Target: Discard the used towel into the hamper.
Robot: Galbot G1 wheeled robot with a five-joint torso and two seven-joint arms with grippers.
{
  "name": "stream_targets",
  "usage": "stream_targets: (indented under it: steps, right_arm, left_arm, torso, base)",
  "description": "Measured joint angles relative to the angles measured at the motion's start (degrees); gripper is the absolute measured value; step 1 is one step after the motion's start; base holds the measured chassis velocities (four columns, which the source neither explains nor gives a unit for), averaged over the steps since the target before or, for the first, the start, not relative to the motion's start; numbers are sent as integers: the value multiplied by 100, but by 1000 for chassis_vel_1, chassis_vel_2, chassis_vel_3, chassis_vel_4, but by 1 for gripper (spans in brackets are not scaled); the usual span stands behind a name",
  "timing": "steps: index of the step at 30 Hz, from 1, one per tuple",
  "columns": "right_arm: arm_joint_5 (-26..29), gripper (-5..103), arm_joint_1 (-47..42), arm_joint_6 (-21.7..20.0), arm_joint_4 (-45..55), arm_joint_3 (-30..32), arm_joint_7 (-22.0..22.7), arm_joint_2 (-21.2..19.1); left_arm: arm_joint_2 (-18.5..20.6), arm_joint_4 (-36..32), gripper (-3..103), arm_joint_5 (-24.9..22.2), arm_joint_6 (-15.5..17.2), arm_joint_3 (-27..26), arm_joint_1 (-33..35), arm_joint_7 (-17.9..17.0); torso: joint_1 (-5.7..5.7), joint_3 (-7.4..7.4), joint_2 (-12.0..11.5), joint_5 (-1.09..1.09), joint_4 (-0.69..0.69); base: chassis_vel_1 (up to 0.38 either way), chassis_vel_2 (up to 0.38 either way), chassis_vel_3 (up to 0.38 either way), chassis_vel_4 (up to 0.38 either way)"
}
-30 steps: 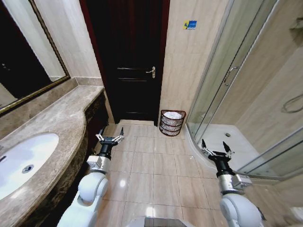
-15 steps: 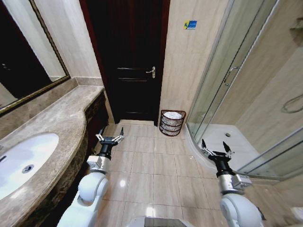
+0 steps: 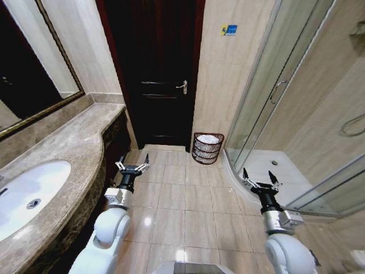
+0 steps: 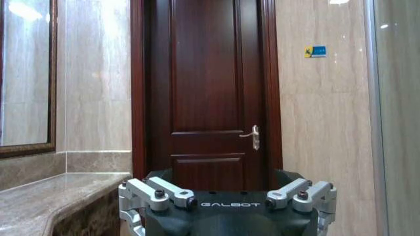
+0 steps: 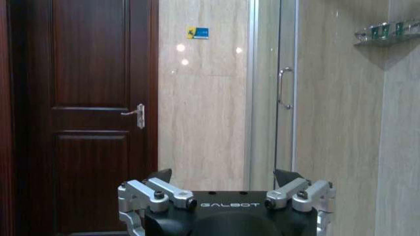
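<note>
Standing in this bathroom, I see nearest to me the two arms of the robot, both raised a little in front of its body and pointing forward over the tiled floor (image 3: 188,211). The left gripper (image 3: 133,165) hovers close to the edge of the marble counter (image 3: 68,148), and its fingers are spread wide with nothing between them. The right gripper (image 3: 259,178) hangs on the other side, near the curved base of the shower cabin (image 3: 268,103), and it is also wide open and empty. I think the arms are held like this, symmetrical and free, because no grasp is in hand now; it looks like a rest pose. On the counter, the white sink (image 3: 28,194) lies to the robot's left, under the mirror (image 3: 34,68). Farther away, across several rows of tiles, the hamper (image 3: 207,148) stands on the floor against the beige wall, between the dark wooden door (image 3: 151,68) and the glass of the shower. Inside it, something white is lying near the top; I judge this is the towel (image 3: 208,138), so the task seems already finished. The hamper is well apart from both grippers.
</note>
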Motion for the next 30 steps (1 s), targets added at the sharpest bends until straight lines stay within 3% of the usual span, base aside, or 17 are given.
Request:
stream_targets:
  steps: [30]
  right_arm:
    - [0,100,0,0,0,0,0,0]
  left_arm:
    - [0,0,100,0,0,0,0,0]
  torso:
    - [0,0,0,0,0]
  base:
    - [0,0,0,0]
